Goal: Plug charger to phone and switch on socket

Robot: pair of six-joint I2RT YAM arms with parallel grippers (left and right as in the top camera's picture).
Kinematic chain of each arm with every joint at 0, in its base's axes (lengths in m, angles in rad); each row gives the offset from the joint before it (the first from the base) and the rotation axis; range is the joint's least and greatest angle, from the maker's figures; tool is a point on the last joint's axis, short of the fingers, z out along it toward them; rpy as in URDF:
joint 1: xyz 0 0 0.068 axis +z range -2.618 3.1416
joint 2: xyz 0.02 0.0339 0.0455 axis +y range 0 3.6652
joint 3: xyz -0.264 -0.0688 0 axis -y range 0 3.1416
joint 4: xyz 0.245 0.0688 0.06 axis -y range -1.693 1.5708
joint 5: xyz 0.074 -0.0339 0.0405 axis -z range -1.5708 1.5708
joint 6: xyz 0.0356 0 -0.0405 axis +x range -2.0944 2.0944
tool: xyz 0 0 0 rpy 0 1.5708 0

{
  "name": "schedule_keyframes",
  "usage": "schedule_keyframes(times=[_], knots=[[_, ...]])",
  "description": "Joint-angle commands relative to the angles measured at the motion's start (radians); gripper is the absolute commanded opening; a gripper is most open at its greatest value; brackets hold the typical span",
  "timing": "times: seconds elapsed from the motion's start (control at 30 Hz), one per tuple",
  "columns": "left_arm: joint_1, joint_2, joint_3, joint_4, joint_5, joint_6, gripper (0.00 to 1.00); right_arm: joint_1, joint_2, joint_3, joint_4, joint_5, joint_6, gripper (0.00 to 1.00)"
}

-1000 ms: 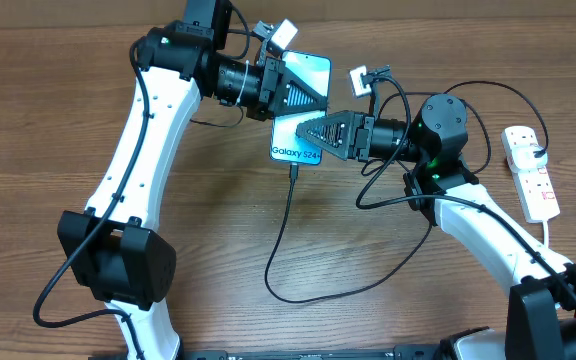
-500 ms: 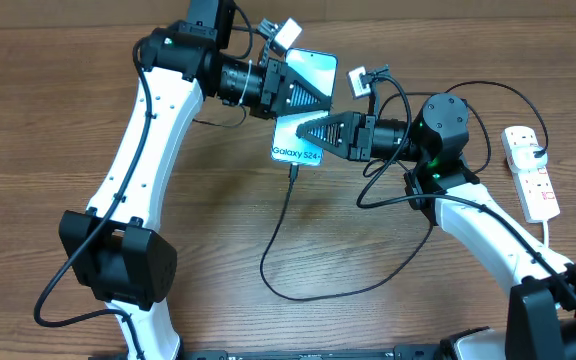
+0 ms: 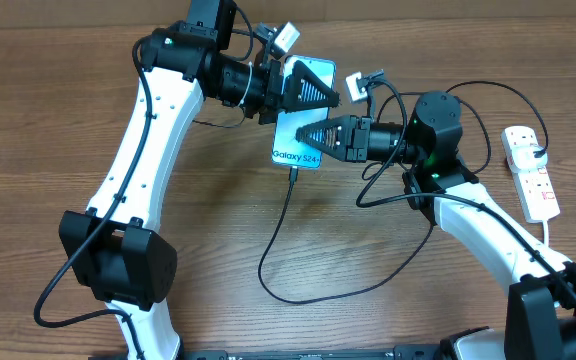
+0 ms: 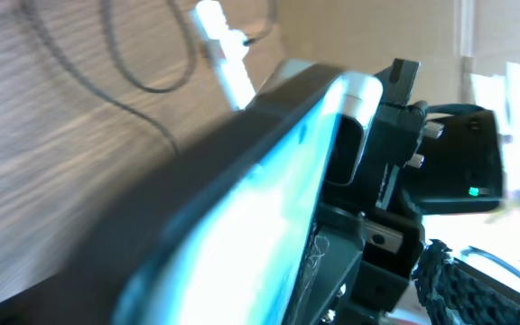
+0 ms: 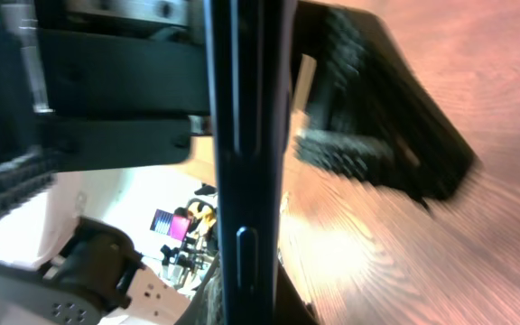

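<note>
The left gripper [image 3: 330, 96] is open around the upper end of the phone [image 3: 294, 155], which is held tilted above the table [image 3: 28, 150]. The right gripper [image 3: 306, 134] reaches in from the phone's right. Its fingers [image 5: 377, 153] are closed on the phone's dark edge [image 5: 242, 162]. The black cable [image 3: 278, 225] meets the phone's lower edge and loops over the table below it. The white socket [image 3: 530, 175] lies well to the phone's right.
</note>
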Motion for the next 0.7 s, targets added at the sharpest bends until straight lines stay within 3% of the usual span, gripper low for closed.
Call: schedule_keyframes(times=[0.0, 0.33, 0.67], knots=[[0.002, -0.015, 0.008, -0.003, -0.150, -0.002, 1.00, -0.001, -0.004, 0.010, -0.077, 0.028, -0.108, 0.04], [0.008, -0.015, 0.008, -0.019, -0.433, -0.003, 1.00, 0.008, -0.004, 0.010, -0.397, 0.248, -0.343, 0.04], [0.008, -0.015, 0.008, -0.051, -1.065, -0.003, 1.00, 0.053, 0.010, 0.008, -0.668, 0.579, -0.502, 0.04]])
